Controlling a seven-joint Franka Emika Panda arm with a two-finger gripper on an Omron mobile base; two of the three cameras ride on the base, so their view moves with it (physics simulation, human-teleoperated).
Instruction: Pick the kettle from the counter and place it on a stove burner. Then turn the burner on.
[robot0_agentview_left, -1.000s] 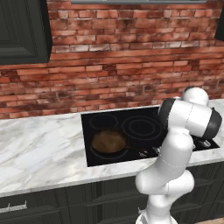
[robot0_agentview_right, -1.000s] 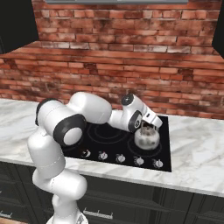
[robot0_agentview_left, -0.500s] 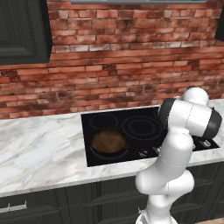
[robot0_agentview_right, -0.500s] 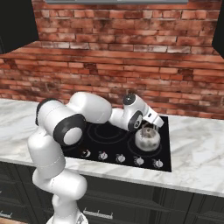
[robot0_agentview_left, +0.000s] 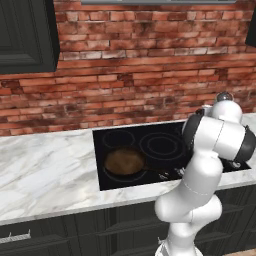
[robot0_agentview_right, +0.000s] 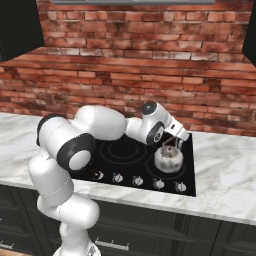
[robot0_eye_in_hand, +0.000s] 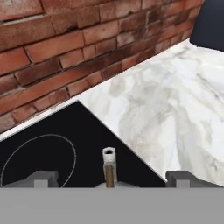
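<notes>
The gripper (robot0_eye_in_hand: 109, 178) stands apart: in the hand view its two fingertips (robot0_eye_in_hand: 41, 178) sit wide at left and right, with the thin handle of the kettle (robot0_eye_in_hand: 109, 168) rising untouched in the gap midway between them. No writing, brand or label can be read on anything here.

In the right base view the gripper (robot0_agentview_right: 172, 141) hangs just above the kettle (robot0_agentview_right: 168, 158), at its handle. The kettle stands upright on the front right burner of the stove (robot0_agentview_right: 122, 150), its squat silvery body seated inside the burner ring, its long axis vertical with the handle straight up. Which way the spout points I cannot tell. A row of knobs (robot0_agentview_right: 138, 180) runs along the stove's front edge, just before the kettle.

Outward, the counter (robot0_agentview_right: 230, 170) spreads white and grey-veined to either side of the stove, and the brick wall (robot0_agentview_right: 150, 65) rises behind it. In the left base view a brown pan (robot0_agentview_left: 125, 161) lies on the front left burner, well apart from the kettle's side of the stove (robot0_agentview_left: 150, 150), with the counter (robot0_agentview_left: 45, 170) to its left
</notes>
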